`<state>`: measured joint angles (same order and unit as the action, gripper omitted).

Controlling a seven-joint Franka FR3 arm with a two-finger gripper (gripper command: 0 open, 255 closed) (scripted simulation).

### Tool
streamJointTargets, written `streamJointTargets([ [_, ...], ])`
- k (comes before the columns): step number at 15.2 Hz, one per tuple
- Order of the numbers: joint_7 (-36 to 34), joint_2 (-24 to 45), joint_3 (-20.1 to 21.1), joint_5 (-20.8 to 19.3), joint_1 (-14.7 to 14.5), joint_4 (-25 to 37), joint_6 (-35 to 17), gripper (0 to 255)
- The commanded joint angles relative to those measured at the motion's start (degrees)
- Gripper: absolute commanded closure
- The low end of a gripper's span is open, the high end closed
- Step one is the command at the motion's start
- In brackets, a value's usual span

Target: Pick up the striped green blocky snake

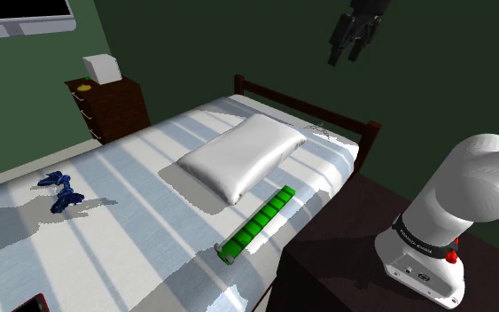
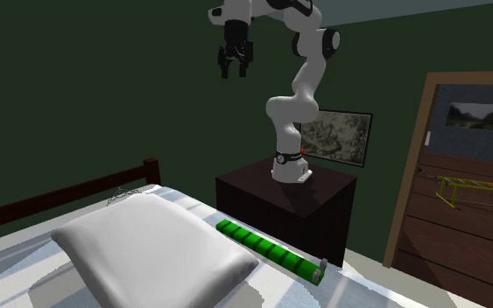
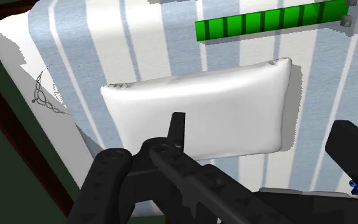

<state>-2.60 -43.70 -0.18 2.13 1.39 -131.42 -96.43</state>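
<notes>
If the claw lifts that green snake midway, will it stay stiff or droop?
Likely droops: the snake looks built of separate blocks. Probably won't roll; they look flat-sided. Near the edge of the bed, a push might slide it off.

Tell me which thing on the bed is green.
The long striped snake, at the edge of the bed beside the white pillow; the small toy is blue.

Dark green walls (image 1: 194,44), striped bed (image 1: 150,239), white pillow (image 1: 238,155), dark wooden dresser (image 1: 114,106), framed picture (image 2: 332,137), wooden doorframe (image 2: 408,184)
</notes>
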Motion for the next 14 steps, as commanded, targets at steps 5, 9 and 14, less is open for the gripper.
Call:
streamJointTargets([
  [5,-8.93,-1.71,3.94,1.79,1.64,-7.98,-5.55,0],
  [9,-17.95,-1.98,8.35,4.16,2.93,-14.76,-11.31,0],
  [14,-29.48,0.25,14.47,7.69,4.04,-21.40,-19.23,0],
])
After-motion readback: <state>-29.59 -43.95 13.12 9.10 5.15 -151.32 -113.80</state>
